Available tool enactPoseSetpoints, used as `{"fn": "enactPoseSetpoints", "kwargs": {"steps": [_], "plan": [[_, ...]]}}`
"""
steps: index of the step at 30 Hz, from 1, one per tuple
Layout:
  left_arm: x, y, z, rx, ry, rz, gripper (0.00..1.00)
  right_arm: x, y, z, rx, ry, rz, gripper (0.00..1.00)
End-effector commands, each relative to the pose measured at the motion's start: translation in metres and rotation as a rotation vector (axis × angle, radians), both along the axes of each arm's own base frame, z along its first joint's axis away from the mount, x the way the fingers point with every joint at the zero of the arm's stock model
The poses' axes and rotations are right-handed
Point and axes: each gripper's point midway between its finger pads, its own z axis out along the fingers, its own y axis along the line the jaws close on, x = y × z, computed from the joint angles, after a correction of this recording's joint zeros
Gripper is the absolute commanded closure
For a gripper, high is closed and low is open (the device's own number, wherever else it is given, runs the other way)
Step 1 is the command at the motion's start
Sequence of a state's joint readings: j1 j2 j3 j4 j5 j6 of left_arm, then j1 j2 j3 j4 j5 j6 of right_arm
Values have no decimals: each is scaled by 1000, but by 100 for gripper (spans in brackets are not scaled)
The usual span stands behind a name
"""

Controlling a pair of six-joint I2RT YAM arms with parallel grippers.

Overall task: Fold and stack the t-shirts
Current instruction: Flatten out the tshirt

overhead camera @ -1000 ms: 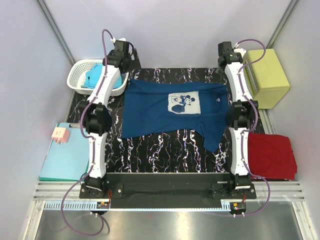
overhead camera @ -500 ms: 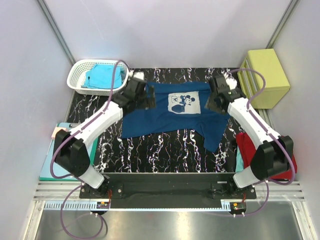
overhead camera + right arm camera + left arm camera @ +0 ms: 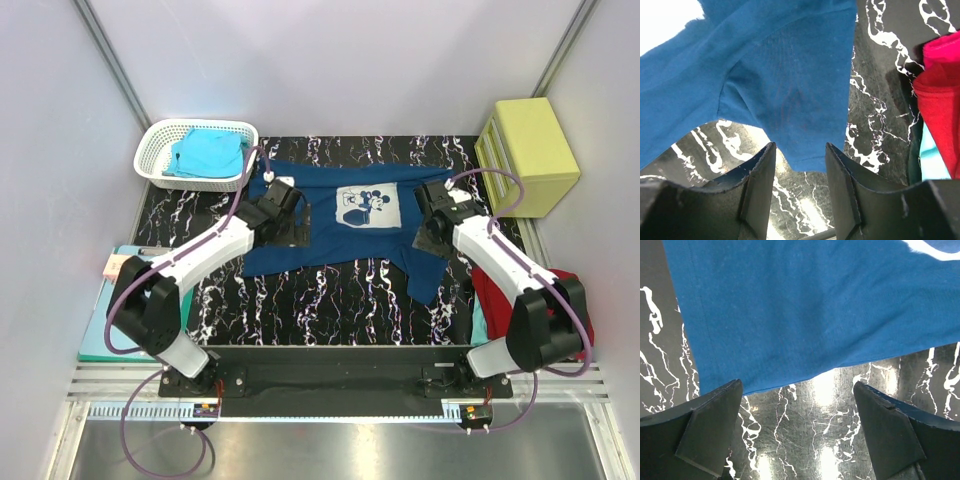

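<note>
The left arm is folded at the elbow near its base, its forearm slanting out across the bench (image 3: 330, 290) so that the left gripper (image 3: 290, 222) hangs low over the navy tee (image 3: 330, 240). Its fingers (image 3: 710, 425) are spread as wide as they go and hold nothing; the tee's hem runs just ahead of them, with bare bench in the gap. The right arm mirrors this pose, elbow out to the side. The right gripper (image 3: 430, 238) hovers above the tee's sleeve (image 3: 800, 100), its fingers (image 3: 757, 185) part-way apart with the sleeve's hem below the gap, not nipped.

The bench is black with white marble veins, enclosed by pale walls. The navy tee lies spread face up between the two sets of fingers, its pale print (image 3: 368, 207) beyond them.

Just right of the right fingers is a red tee (image 3: 940, 90). Beyond the left fingers, a white basket (image 3: 150, 160) holds a turquoise tee (image 3: 205, 150).
</note>
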State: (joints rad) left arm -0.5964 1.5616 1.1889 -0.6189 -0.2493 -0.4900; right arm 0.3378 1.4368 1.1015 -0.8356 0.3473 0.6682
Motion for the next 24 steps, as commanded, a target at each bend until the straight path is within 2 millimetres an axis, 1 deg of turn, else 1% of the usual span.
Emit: {"fn": "enactPoseSetpoints", "kwargs": {"steps": [1, 3, 4, 5, 6, 9, 12, 13, 15, 16, 19, 23, 24], "plan": [[14, -4, -12, -43, 30, 28, 2, 15, 9, -8, -19, 38, 44, 49], [21, -10, -21, -55, 68, 28, 3, 14, 8, -12, -35, 80, 49, 49], [23, -11, -23, -65, 85, 28, 3, 18, 11, -14, -30, 90, 54, 50], [26, -12, -21, -65, 88, 29, 4, 17, 11, -15, -35, 106, 54, 50], [26, -13, -28, -58, 104, 28, 4, 18, 12, -15, -36, 113, 60, 50], [26, -17, -33, -64, 125, 23, 5, 19, 13, -19, -39, 144, 67, 50], [23, -17, -41, -63, 153, 25, 5, 20, 15, -24, -51, 176, 78, 50], [22, -17, -42, -65, 157, 25, 6, 22, 16, -29, -51, 197, 81, 50], [19, -16, -48, -55, 181, 26, 6, 20, 16, -35, -61, 245, 75, 50], [17, -15, -50, -50, 195, 24, 6, 21, 18, -43, -60, 272, 74, 50], [13, -14, -55, -40, 228, 25, 6, 18, 22, -55, -45, 321, 61, 52], [10, -9, -57, -51, 254, 49, 6, 21, 34, -57, 25, 306, 45, 53], [10, -6, -58, -60, 259, 64, 6, 21, 39, -54, 59, 295, 49, 53]]}}
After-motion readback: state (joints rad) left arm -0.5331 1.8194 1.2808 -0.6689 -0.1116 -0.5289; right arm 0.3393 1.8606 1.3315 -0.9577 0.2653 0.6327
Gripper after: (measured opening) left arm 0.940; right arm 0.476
